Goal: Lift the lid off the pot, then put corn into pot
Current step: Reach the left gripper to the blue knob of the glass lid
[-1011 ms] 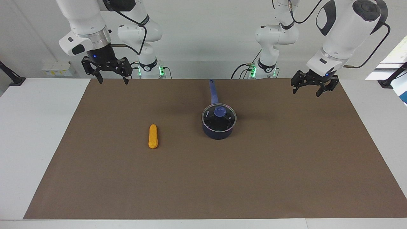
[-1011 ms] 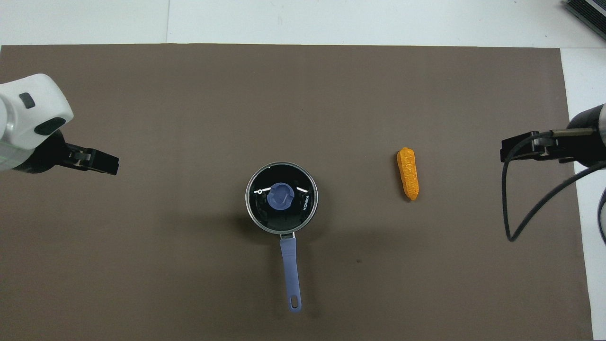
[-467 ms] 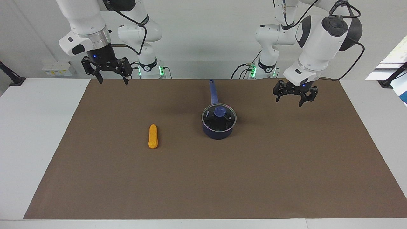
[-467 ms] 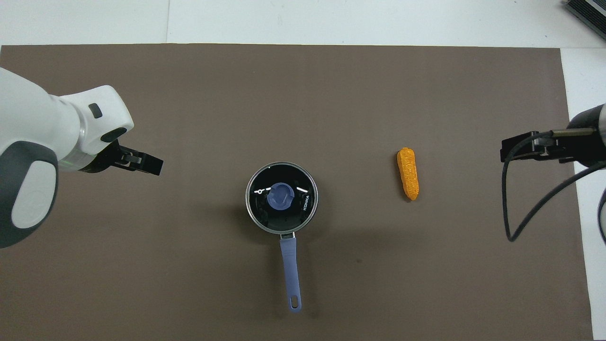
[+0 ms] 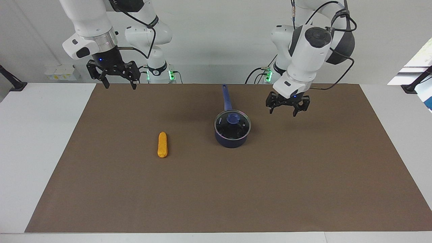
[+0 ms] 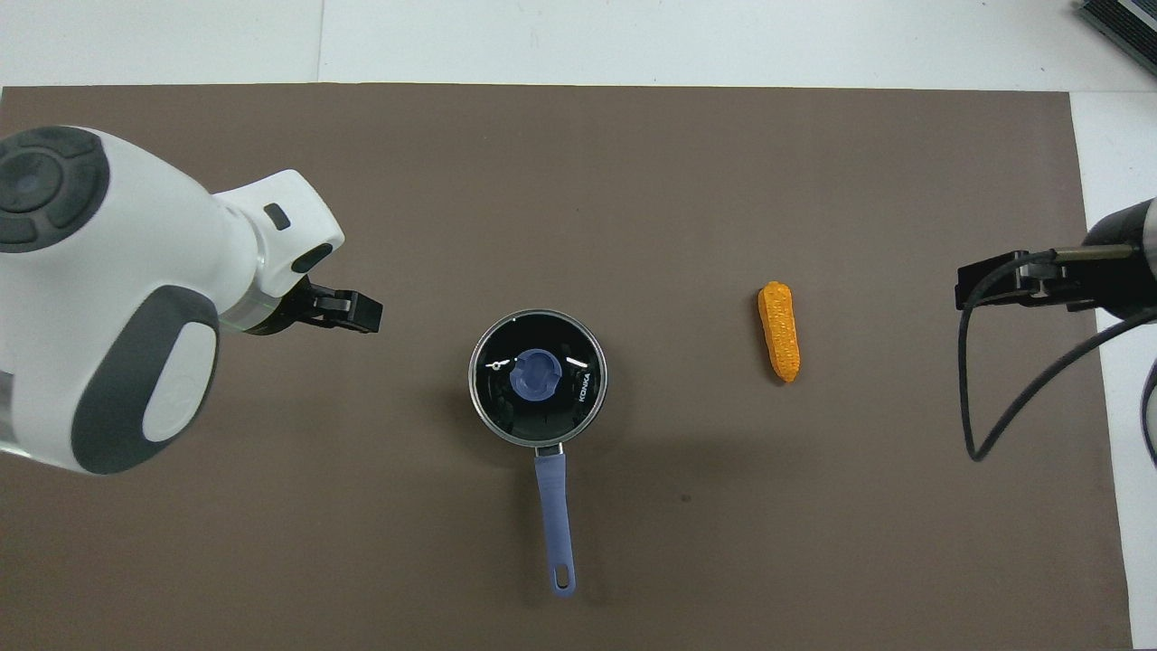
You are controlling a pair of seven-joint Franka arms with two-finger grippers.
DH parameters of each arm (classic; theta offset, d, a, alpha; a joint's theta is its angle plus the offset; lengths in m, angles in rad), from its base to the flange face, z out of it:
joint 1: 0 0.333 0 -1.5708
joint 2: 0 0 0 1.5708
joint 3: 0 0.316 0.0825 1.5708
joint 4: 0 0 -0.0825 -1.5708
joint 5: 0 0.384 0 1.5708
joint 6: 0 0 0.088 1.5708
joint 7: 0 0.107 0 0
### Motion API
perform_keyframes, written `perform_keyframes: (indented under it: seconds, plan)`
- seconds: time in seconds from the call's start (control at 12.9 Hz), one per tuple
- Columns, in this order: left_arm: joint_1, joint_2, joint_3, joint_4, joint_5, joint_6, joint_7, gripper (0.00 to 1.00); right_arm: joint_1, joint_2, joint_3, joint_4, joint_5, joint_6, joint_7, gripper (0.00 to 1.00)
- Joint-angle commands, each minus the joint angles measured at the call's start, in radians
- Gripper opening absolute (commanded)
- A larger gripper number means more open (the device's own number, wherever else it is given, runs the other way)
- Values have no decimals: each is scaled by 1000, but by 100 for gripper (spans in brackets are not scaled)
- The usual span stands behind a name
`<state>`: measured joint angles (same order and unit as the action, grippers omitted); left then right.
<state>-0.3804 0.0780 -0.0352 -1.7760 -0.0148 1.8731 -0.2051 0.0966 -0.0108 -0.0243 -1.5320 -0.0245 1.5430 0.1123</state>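
Note:
The dark blue pot [image 5: 231, 139] stands mid-mat with its handle [image 5: 226, 96] pointing toward the robots. The glass lid [image 5: 240, 127] with its blue knob [image 5: 233, 117] sits on it; both also show in the overhead view, pot rim [image 6: 476, 398] and knob [image 6: 535, 375]. The orange corn [image 5: 162, 144] lies on the mat beside the pot, toward the right arm's end, also in the overhead view [image 6: 779, 330]. My left gripper [image 5: 287, 112] is open and empty, in the air over the mat beside the pot [image 6: 352, 312]. My right gripper [image 5: 119, 84] is open and waits over the mat's edge [image 6: 990, 289].
A brown mat [image 5: 236, 189] covers most of the white table [image 5: 33, 141]. The left arm's big white wrist [image 6: 117, 298] covers part of the mat in the overhead view. A black cable [image 6: 985, 425] hangs by the right gripper.
My left gripper has swung from the left arm's end of the mat toward the pot and come lower. The right arm, pot, lid and corn have not moved.

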Motion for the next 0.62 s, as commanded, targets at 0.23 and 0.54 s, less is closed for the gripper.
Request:
perform_keyframes:
  seconds: [0.23,0.54]
  plan:
    - [-173,114,17,-5,12,165,-244,100,-14,-20,6,-28,0,23,-33,100]
    - [-284,149,17,0,15,182,-407,100,-14,-20,6,-30,6,29,-25,100]
